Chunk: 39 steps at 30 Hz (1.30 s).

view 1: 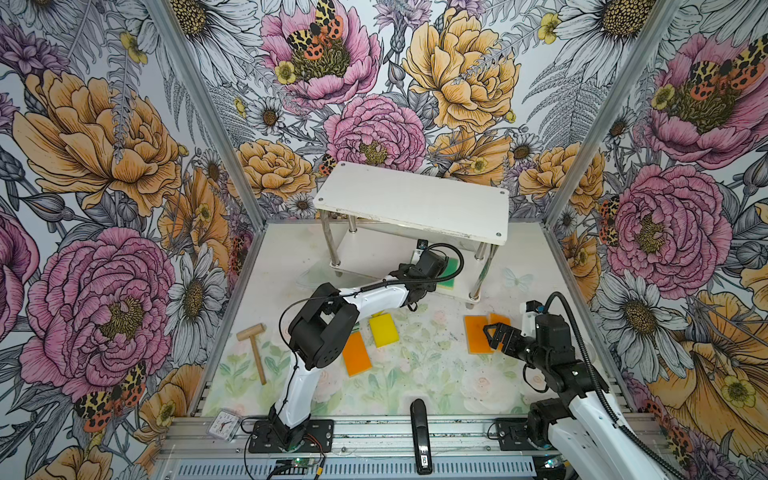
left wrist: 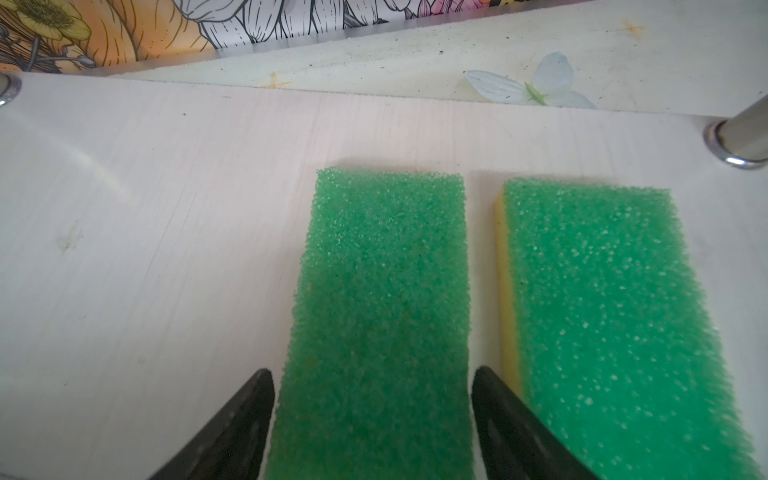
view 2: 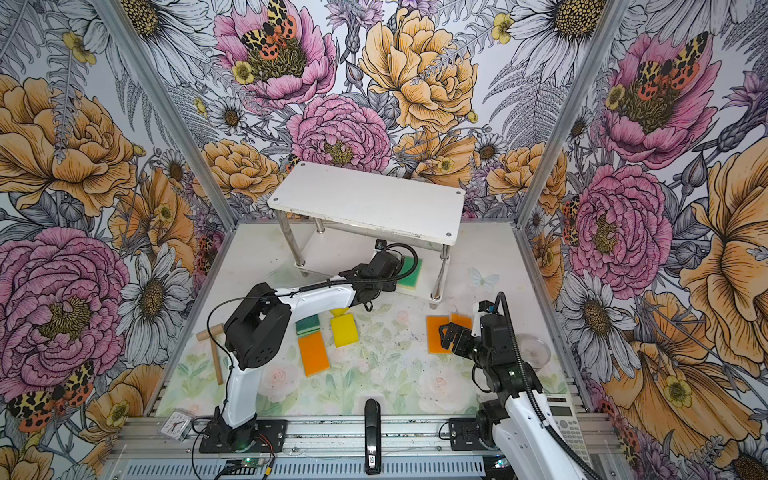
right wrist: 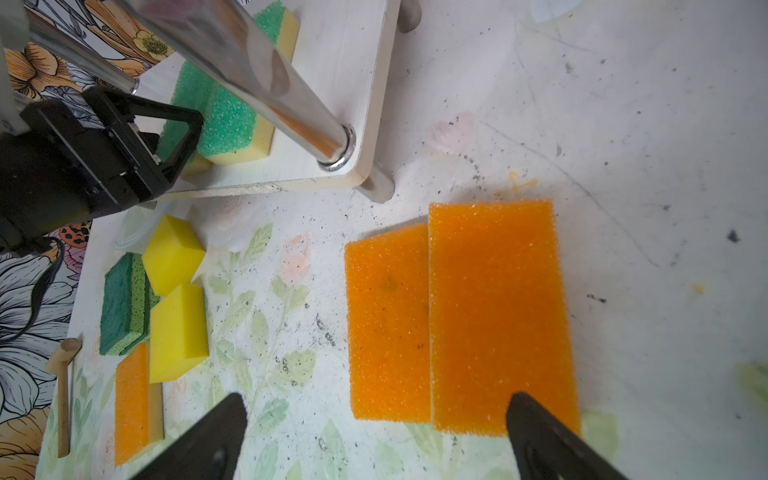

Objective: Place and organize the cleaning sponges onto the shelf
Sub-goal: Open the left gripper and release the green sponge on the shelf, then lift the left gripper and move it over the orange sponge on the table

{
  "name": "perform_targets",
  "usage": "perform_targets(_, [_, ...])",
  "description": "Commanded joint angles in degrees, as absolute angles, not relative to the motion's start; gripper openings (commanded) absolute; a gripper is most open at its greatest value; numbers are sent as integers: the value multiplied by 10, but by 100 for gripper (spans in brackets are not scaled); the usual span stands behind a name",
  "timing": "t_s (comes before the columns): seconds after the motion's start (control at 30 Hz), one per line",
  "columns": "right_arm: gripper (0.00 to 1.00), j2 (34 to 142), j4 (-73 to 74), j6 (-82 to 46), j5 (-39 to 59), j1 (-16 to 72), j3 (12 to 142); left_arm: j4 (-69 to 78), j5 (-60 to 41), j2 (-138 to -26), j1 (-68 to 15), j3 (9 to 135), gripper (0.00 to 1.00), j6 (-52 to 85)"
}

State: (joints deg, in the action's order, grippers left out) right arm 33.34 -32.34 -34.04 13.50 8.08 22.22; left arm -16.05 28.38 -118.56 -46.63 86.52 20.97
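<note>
- Flowered wallpaper [view 1: 124, 166] closed in three sides of the booth, and a pale floral mat [view 1: 415, 374], speckled with dark crumbs, covered the table.
- At the back of the mat stood the shelf [view 1: 415, 199], angled a little, its top board showing plain white in both top views.
- The left gripper [left wrist: 372, 371] sat under that top board, at the right end of the lower tier. Its jaws stood along both long sides of a light green sponge [left wrist: 382, 270] lying flat on the board. Whether they pinched it or only flanked it I could not tell.
- A second light green sponge [left wrist: 602, 311] lay just beside it with a narrow strip of board between them, and a chrome post [left wrist: 739, 137] stood near its far corner. On the flanked sponge's other side the lower board ran on bare.
- The right gripper [right wrist: 377, 397] hung with jaws wide apart, holding nothing, over the near ends of two orange sponges [right wrist: 388, 324]. These lay side by side on the mat, edges touching, near the shelf's front right foot.
- Left of centre, partly under the left arm, a third orange sponge [view 1: 356, 353], two yellow sponges [right wrist: 178, 328] and a dark green sponge [right wrist: 122, 303] lay bunched together.
- A wooden mallet [view 1: 253, 349] lay near the left wall.
- Between the two groups the mat lay open down to the front rail [view 1: 415, 428].
</note>
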Motion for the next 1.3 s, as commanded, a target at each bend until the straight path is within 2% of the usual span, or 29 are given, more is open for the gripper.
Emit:
perform_targets(0.0, [100, 331, -311, -339, 129, 84, 225, -145, 280, -1151, -473, 854, 77, 205])
perform_targets(0.5, [100, 323, -312, -342, 134, 84, 223, -138, 297, -1095, -492, 816, 80, 190])
perform_targets(0.7, [100, 320, -313, -342, 140, 85, 223, -144, 319, -1049, -517, 773, 86, 200])
perform_targets(0.93, [100, 316, -313, -344, 142, 85, 224, -175, 323, -947, -541, 702, 89, 255])
perform_targets(0.97, [100, 317, -314, -343, 142, 85, 224, -182, 324, -934, -546, 692, 98, 264])
perform_targets(1.27, [100, 312, -318, -342, 163, 85, 239, -287, 354, -815, -581, 593, 99, 378])
